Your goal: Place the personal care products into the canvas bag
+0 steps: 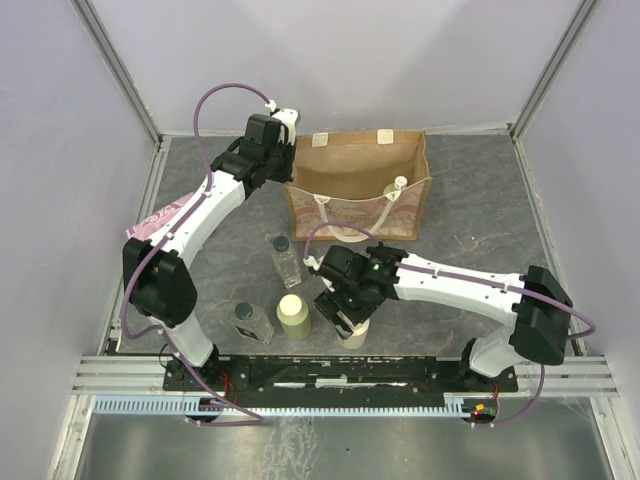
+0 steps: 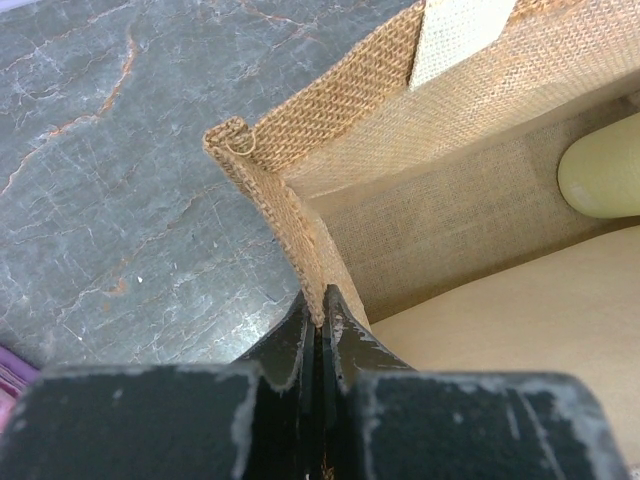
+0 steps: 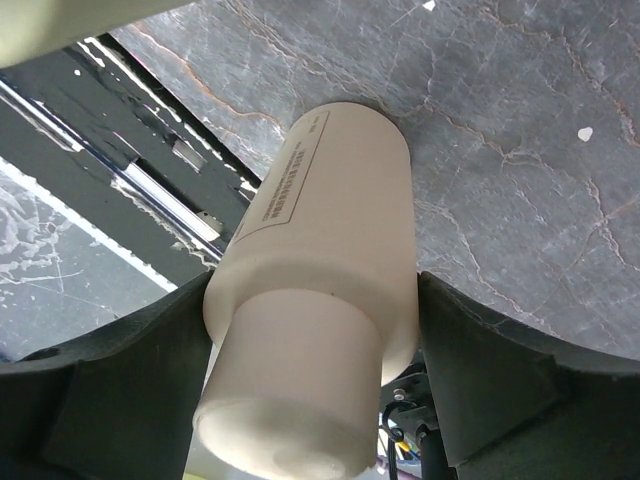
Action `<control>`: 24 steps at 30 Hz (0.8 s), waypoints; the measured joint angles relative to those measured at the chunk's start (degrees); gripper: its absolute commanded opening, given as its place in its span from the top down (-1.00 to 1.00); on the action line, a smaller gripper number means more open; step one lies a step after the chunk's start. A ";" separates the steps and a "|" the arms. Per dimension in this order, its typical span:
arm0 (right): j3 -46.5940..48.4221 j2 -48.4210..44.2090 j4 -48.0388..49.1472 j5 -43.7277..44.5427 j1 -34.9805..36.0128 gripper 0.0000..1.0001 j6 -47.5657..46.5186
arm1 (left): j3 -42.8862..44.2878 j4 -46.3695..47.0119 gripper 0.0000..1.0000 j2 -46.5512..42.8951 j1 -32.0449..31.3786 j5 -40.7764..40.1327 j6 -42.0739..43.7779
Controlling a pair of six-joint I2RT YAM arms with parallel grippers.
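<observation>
The cream bottle (image 3: 320,260) stands near the front edge of the table (image 1: 470,220), between the right gripper's (image 3: 312,330) jaws. They flank both its sides, but squeezing or loose, can't tell. That arm reaches in low. The left gripper (image 2: 320,325) is clamped on the canvas bag's (image 2: 290,210) rim, arm stretched far.

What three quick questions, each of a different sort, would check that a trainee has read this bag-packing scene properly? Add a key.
1. True or false: the left gripper is shut on the rim of the canvas bag.
2. Which item is already inside the bag? A: a pump bottle. B: a toothbrush. C: a sponge.
3. Fill in: the pale bottle between the jaws of the right gripper stands upright on the ____.

Key: 1 true; 2 A; 3 table.
</observation>
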 measured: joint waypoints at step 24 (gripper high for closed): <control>3.87 7.17 -3.69 6.14 4.74 0.58 -1.07 | -1.90 0.39 0.95 -1.64 0.00 -0.50 0.24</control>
